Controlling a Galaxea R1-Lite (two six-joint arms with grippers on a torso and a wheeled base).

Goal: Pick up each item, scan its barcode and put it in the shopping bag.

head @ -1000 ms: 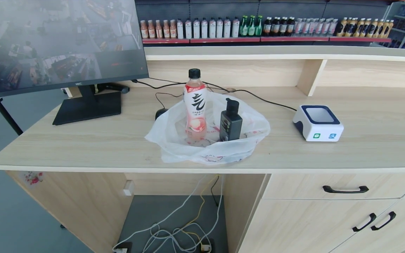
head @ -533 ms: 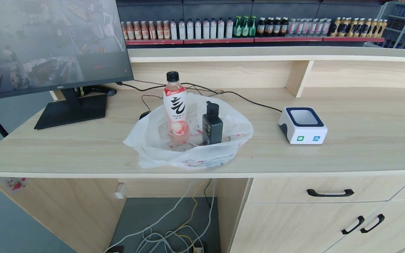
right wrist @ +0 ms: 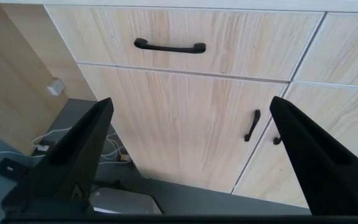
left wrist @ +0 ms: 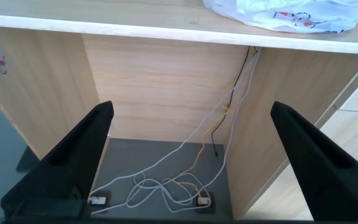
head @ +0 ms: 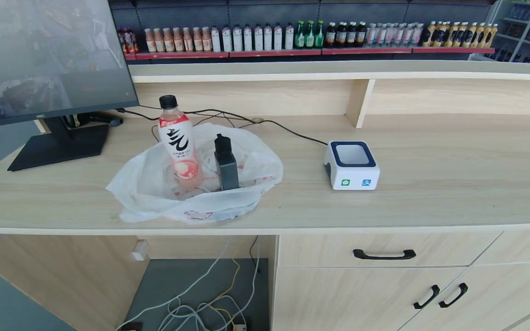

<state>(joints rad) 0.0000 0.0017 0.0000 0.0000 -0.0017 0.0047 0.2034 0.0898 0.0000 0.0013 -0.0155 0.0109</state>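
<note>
Pink bottle (head: pixel 178 147) and dark pump bottle (head: pixel 227 168) stand upright inside the shopping bag (head: pixel 141 185) (scanner (head: pixel 351 165) right of the bag), left claw (left wrist: pixel 192 107) and right claw (right wrist: pixel 191 101) hang spread and empty, lower than the bag, so bagging looks complete; next, retire both arms.

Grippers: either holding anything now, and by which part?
Nothing held. The left gripper and right gripper are both open and empty, below the counter top. The bottle and dark pump bottle stand in the shopping bag.

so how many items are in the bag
2. In the shopping bag, the pink drink bottle stands upright on the left, the dark pump bottle upright just right of it. Folds could hide something small.
</note>
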